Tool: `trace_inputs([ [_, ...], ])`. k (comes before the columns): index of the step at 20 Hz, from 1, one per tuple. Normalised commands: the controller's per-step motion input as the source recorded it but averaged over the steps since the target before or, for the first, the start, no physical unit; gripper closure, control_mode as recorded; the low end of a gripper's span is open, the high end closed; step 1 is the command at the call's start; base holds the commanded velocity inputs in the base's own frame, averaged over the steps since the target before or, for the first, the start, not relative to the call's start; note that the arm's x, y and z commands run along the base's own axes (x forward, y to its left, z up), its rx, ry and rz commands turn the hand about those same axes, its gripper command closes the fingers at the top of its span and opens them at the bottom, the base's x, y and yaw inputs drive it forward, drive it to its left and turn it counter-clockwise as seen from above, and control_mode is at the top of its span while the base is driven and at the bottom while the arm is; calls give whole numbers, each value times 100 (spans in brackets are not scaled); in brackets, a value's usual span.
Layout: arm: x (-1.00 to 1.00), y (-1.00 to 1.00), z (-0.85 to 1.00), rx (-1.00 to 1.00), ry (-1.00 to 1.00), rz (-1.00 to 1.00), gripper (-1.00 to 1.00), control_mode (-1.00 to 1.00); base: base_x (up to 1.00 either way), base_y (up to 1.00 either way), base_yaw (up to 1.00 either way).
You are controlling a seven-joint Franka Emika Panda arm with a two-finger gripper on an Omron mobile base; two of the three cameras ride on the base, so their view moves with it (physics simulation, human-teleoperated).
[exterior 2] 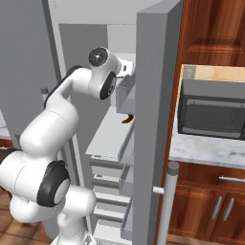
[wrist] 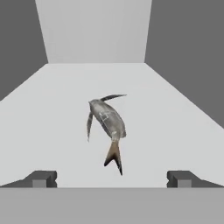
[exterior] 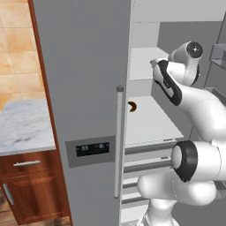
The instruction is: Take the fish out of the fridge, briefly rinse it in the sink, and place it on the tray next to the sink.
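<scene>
Step one, the pickup. Claw (wrist: 111, 179) is wide open w/ nothing in it, tips well apart, reaching into the fridge (exterior: 88, 88). Just ahead of it, centred btwn the tips, the fish (wrist: 107, 121) lies on the white shelf (wrist: 52, 131), tail nearest. Beyond that, the back wall. Next, I'd guess: push fwd to straddle the body, then close.
</scene>
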Motion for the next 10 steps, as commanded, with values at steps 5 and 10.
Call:
trace_inputs([
  [5, 50, 0, -4, 3, 2, 0, -100, -100, 0, 0, 0],
  [10, 49, 0, -1, 7, 2, 0, -100, -100, 0, 0, 0],
])
